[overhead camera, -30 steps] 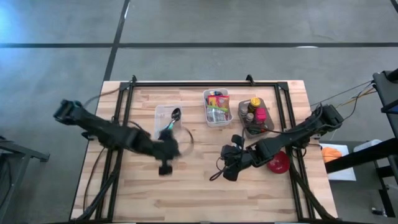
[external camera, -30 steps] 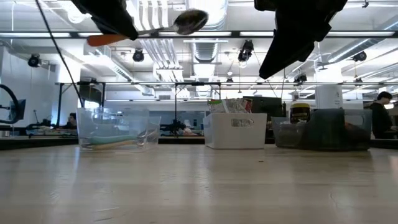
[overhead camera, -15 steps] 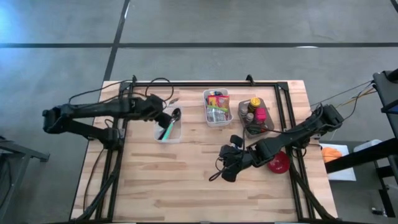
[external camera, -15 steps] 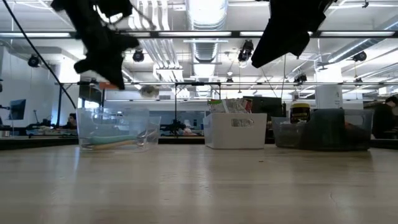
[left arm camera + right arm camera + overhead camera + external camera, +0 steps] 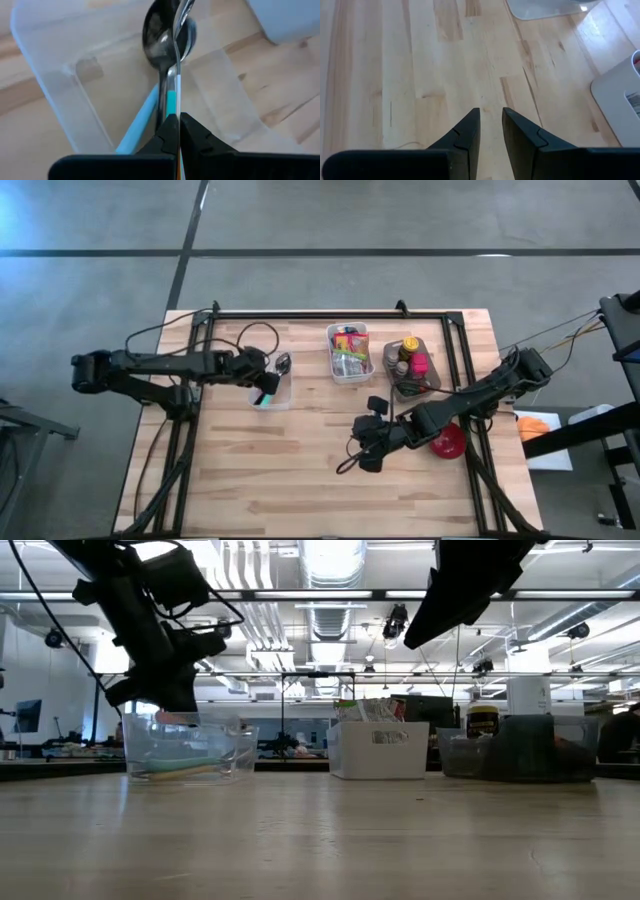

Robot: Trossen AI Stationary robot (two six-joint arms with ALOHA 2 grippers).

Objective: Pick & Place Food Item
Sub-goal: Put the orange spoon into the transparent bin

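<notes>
On my screen the left end effector (image 5: 178, 131) is closed on the thin handle of a metal spoon (image 5: 167, 32), and it holds the spoon over the clear plastic container (image 5: 270, 379) at the left side of the table (image 5: 300, 480). A turquoise utensil (image 5: 137, 125) lies inside this container. The right end effector (image 5: 491, 131) hangs above bare wood near the table middle; its fingers stand a little apart and hold nothing.

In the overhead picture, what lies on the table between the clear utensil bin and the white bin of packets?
Nothing: in the high view the stretch between the clear utensil bin and the white bin of packets is bare wood. The low view shows the same gap.
</notes>
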